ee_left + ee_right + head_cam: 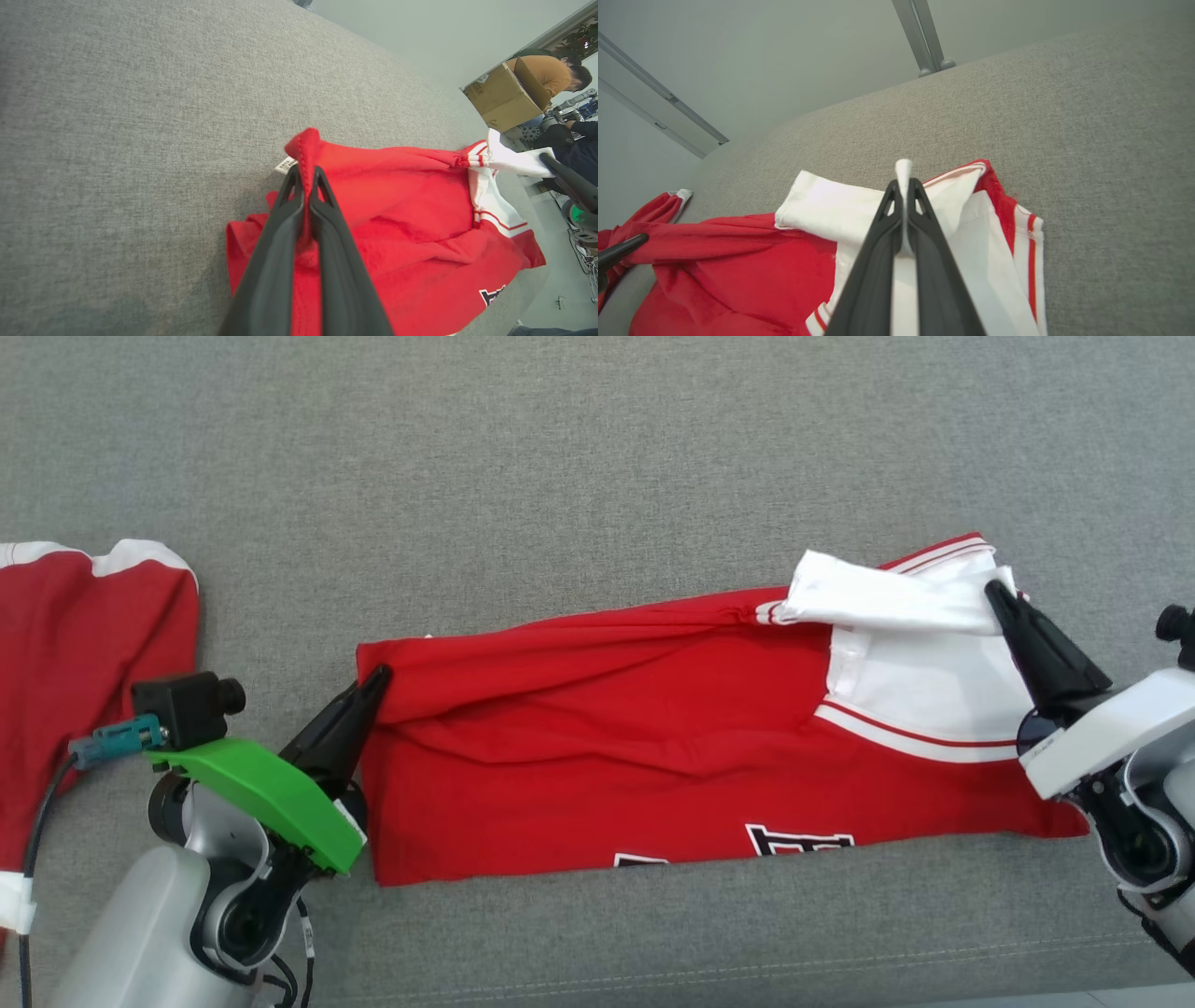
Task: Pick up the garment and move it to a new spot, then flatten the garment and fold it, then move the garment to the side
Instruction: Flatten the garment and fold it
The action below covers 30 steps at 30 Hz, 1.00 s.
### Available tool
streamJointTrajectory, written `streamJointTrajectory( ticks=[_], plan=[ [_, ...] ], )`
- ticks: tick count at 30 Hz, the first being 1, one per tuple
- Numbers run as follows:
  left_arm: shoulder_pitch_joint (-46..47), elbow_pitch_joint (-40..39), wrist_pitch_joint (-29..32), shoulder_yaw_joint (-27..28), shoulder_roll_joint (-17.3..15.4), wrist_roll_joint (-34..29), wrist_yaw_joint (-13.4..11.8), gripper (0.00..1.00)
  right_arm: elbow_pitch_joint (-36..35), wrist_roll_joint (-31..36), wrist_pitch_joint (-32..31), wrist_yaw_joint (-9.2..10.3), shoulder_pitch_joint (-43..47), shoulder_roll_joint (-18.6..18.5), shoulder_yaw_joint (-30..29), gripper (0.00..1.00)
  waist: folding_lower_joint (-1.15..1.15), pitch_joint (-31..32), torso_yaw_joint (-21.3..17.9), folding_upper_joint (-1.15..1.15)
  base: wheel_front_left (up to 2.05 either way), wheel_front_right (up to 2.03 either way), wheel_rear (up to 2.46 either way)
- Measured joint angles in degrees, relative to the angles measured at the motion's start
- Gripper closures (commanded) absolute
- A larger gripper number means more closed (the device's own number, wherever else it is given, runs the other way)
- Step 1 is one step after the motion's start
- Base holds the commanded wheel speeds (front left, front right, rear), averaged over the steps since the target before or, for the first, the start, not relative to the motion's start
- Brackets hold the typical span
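The left claw [382, 673] sits at the lower left, clamped on a pinch of red cloth at the left end of the garment [607, 747]. In its wrist view the cloth pokes up past the fingertips. The right claw [995, 590] sits at the lower right, clamped on a white fold at the garment's right end.

The garment is a red shirt with white, red-striped parts. It stretches between the two claws as a long band across the middle of the grey cloth-covered counter [560, 476]. Its near edge lies flat and shows dark lettering [798, 841]. Its far edge is drawn into ridges running from claw to claw.

A second red garment [65, 644] lies well apart at the far left. Past the counter's right end, a person [551, 72] is behind a cardboard box [502, 95].
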<state>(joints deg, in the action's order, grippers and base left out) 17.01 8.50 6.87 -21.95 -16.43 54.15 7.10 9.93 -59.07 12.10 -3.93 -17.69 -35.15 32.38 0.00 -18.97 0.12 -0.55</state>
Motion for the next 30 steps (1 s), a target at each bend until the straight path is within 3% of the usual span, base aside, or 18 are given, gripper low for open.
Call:
streamJointTrajectory(
  ticks=[7, 15, 22, 30],
  plan=[
    [-2.8, -0.2, -1.5, -0.1, 0.0, 1.3, 0.0, 1.0, -3.4, -1.0, 1.0, 2.33, 5.5, 0.4, -1.5, 1.0, 0.0, 1.0, -1.4, 0.0, 0.0, 0.0, 0.0],
    [-4.3, -1.9, -3.0, -0.5, -0.6, 1.6, 0.0, 1.0, -8.5, -0.9, 1.6, 4.56, 9.8, -2.0, -4.2, 1.0, 0.0, 2.1, -2.6, 0.0, 0.0, 0.0, 0.0],
    [-6.0, -2.1, -3.6, -1.8, -1.3, 1.6, 0.0, 1.0, -9.7, 0.0, 1.6, 6.33, 14.6, -2.8, -2.6, 1.0, 0.0, 2.1, -2.6, 0.0, 0.0, 0.0, 0.0],
    [-7.3, -1.8, -4.0, -2.5, -2.2, 1.4, 0.0, 1.0, -10.1, 1.1, 1.6, 7.05, 16.6, -2.9, -0.7, 1.0, 0.0, 1.9, -2.3, 0.0, 0.0, 0.0, 0.0]
  ],
)
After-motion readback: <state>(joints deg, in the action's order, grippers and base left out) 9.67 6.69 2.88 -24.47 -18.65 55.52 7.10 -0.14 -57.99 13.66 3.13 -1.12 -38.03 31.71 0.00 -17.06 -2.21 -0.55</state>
